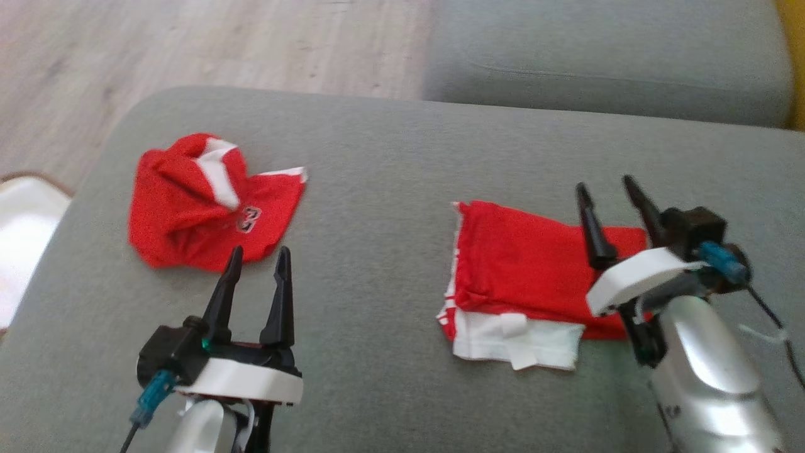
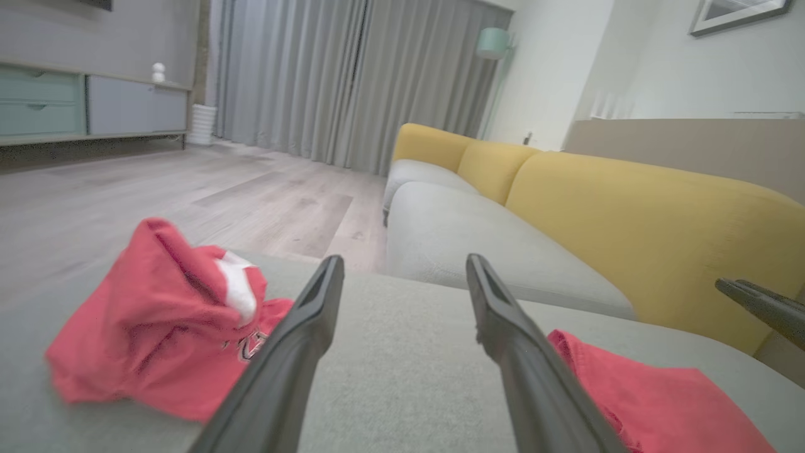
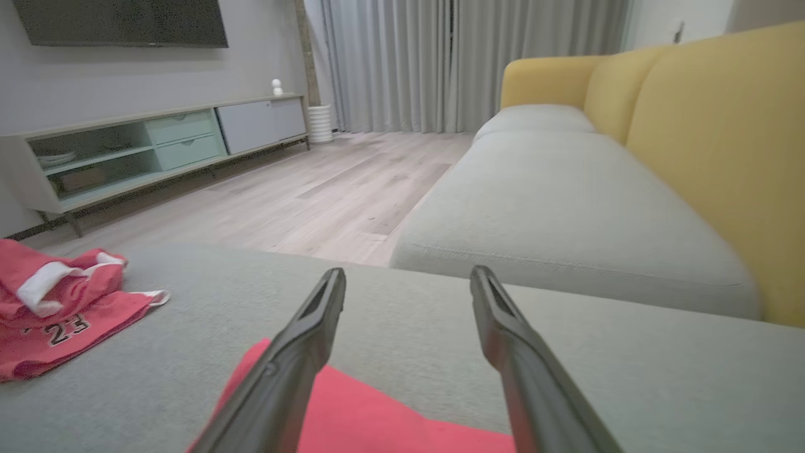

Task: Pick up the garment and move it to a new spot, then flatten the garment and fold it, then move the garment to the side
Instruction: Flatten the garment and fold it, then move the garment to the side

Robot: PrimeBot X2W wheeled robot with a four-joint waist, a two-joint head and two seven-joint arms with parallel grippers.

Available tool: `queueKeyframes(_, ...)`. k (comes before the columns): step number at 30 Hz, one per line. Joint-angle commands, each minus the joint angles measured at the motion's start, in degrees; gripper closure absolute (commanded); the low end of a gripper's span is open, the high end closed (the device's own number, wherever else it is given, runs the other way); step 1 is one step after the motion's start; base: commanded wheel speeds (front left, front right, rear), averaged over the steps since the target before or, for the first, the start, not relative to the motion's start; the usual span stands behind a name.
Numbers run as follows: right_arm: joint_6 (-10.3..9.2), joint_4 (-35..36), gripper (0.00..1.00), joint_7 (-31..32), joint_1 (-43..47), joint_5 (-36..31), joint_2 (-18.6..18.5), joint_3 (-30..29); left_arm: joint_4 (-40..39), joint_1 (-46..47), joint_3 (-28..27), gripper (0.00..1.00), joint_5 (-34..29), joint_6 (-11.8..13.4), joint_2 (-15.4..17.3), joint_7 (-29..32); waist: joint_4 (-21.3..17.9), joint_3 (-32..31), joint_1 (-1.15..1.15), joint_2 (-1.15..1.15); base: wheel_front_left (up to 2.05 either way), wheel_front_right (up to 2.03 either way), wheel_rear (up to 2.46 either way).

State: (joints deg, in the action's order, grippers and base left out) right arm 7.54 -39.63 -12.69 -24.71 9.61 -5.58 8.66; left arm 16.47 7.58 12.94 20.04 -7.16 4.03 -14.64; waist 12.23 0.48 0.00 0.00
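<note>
Red jersey fabric is seen in two places on the grey seat cushion (image 1: pixel 377 145). A crumpled jersey (image 1: pixel 188 214) lies near the cushion's left edge. A folded garment (image 1: pixel 522 264), red with white trim, lies toward the right edge, its long axis running left to right. The right gripper (image 1: pixel 605 184) is held over the folded garment's right end, its jaws spread apart with nothing between them. The left gripper (image 1: pixel 260 251) is likewise wide open and empty, its tips just short of the crumpled jersey's near hem. That jersey is judged the next thing to be lifted: it lies just ahead and slightly left of the left jaws, well apart from the right arm. The number "23" (image 3: pixel 66 330) is read on it; no brand can be made out.
</note>
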Motion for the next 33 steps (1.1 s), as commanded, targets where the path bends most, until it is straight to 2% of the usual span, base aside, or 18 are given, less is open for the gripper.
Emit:
queueKeyframes(1, -0.05, 4.2, 0.00, -1.0, 1.0, -1.7, -0.6, -0.4, -2.3, 1.4, -2.0, 0.00, -0.8, -0.3, 0.1, -0.4, -3.2, 0.0, 0.00, 0.00, 0.00, 0.00, 0.00)
queueKeyframes(9, -0.05, 14.6, 0.00, -1.8, 10.2, -6.2, 0.2, -6.3, -4.1, 0.4, -3.2, 0.00, -4.9, -0.2, -0.4, -0.4, -8.1, 0.4, 0.00, 0.00, 0.00, 0.00, 0.00)
queueKeyframes(17, -0.05, 19.4, 0.00, -1.9, 15.4, -7.9, 1.9, -9.3, -5.0, -0.8, -3.9, 0.00, -7.3, 0.1, -0.9, -0.4, -9.8, 1.0, 0.00, 0.00, 0.00, 0.00, 0.00)
queueKeyframes(26, -0.05, 21.8, 0.00, 0.5, 14.4, -9.1, 2.5, -11.3, -5.2, 0.2, -3.4, 0.00, -7.7, -0.1, -1.1, -0.4, -8.4, 3.2, 0.00, 0.00, 0.00, 0.00, 0.00)
queueKeyframes(33, -0.05, 16.1, 0.00, 4.7, 12.1, -7.8, 2.7, -12.2, -5.4, 1.4, -1.8, 0.00, -5.2, -0.2, -1.1, -0.4, -6.0, 5.6, 0.00, 0.00, 0.00, 0.00, 0.00)
